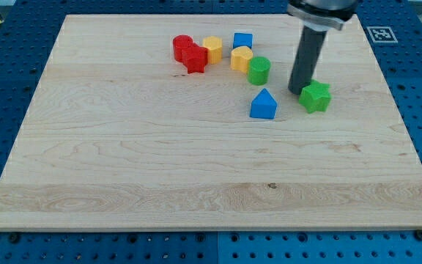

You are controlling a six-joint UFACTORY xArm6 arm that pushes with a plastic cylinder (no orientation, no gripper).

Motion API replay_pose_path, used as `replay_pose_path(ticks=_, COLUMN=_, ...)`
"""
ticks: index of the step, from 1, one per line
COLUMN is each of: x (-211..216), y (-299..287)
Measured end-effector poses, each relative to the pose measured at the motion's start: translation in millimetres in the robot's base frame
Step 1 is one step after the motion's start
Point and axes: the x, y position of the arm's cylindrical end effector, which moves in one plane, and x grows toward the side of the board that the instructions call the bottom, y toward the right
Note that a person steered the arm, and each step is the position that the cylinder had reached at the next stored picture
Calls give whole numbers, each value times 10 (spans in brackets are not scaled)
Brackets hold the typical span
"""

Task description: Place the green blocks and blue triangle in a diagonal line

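Note:
A green star-shaped block lies at the view's upper right. My tip rests just to its left, touching or nearly touching it. A green cylinder stands to the left of the rod. The blue triangle lies below the green cylinder and to the lower left of my tip.
Near the view's top sit a red cylinder and a red star block, a yellow hexagon, a second yellow block and a blue cube. The wooden board lies on a blue pegboard table.

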Motion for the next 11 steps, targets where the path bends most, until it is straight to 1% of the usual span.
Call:
replay_pose_path(ticks=1, x=-62, y=-14)
replay_pose_path(ticks=3, x=-67, y=-1165)
replay_pose_path(ticks=4, x=-18, y=-1506)
replay_pose_path(ticks=5, x=313, y=-1427)
replay_pose_path(ticks=6, x=544, y=-1103)
replay_pose_path(ticks=7, x=507, y=-746)
replay_pose_path(ticks=8, x=311, y=-500)
replay_pose_path(ticks=9, x=255, y=-326)
replay_pose_path(ticks=10, x=255, y=-240)
replay_pose_path(ticks=11, x=222, y=-276)
